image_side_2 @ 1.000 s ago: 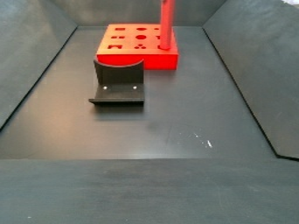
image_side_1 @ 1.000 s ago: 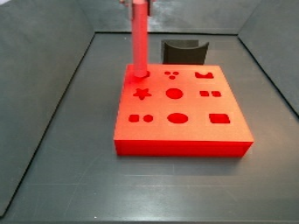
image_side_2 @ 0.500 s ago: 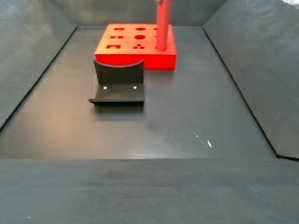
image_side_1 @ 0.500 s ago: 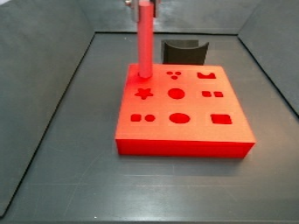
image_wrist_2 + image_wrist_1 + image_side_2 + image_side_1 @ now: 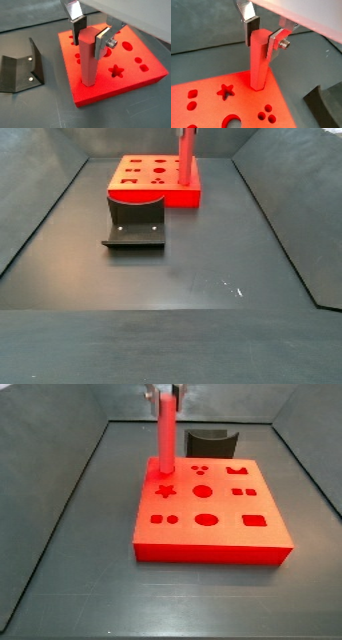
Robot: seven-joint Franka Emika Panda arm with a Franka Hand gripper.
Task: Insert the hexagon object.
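The hexagon object (image 5: 258,65) is a long red rod. It stands upright with its lower end in a hole near a back corner of the flat red block (image 5: 227,534). It shows in both wrist views (image 5: 89,67) and both side views (image 5: 166,434) (image 5: 187,163). My gripper (image 5: 262,41) is shut on the rod's top end, one dark pad and one silver plate on opposite sides; it also shows in the wrist view (image 5: 90,40). In a side view only the finger ends (image 5: 163,390) show at the frame's top edge.
The block (image 5: 133,75) has several shaped holes, among them a star (image 5: 117,71). The dark fixture (image 5: 210,441) stands just behind the block and shows in the wrist view (image 5: 20,72) and side view (image 5: 135,223). Grey bin walls slope up on both sides.
The gripper and rod have shifted slightly to the right in a side view, and the block has slid a little with them. The grip is unchanged.
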